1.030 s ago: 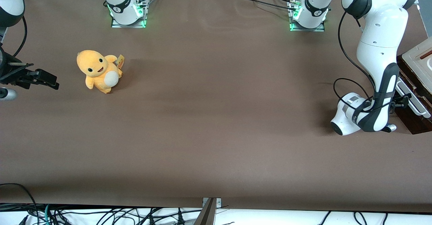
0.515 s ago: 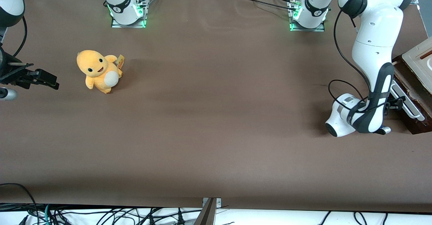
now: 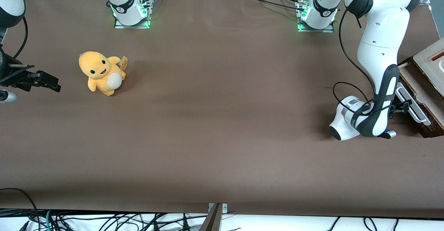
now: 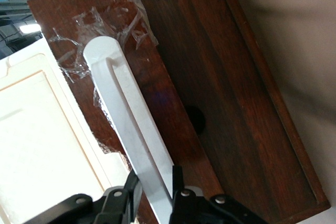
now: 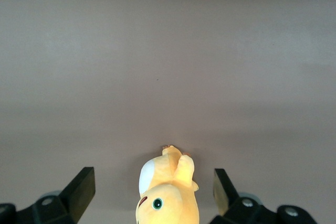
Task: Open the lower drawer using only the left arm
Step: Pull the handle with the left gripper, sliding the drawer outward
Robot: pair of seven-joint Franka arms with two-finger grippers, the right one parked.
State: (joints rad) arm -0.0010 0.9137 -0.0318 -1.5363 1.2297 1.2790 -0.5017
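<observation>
Since the earlier frames the left arm (image 3: 380, 61) had shifted toward the parked arm's end of the table. The lower drawer (image 3: 420, 91) had come with it, with more dark brown wood showing under the cabinet's cream top panel (image 3: 433, 59). The drawer was partly open, not fully.

Toward the parked arm's end, the orange plush toy (image 3: 101, 73) sat on the brown table (image 3: 222, 137), unmoved and well apart from the work. Nothing lay between it and the working arm.

At the working arm's end, the gripper (image 3: 399, 108) was low, just in front of the drawer's dark front. In the wrist view the gripper (image 4: 155, 184) had one finger on each side of the white bar handle (image 4: 131, 124), clamped on it near the middle of the bar. The black cable (image 3: 341, 88) looped loose beside the wrist.

Step in hand, as judged: pulling the drawer out.
- Keep the pull straight along the drawer's travel. The grip is near the bar's middle, but a sideways drift could skew and jam the drawer.
- Hold height level, no lifting on the bar.
- Keep the clamp firm, since the bar looked smooth and could slip through.
- Tape showed near the bar's end, so the mount may be weak. Pull gently.
</observation>
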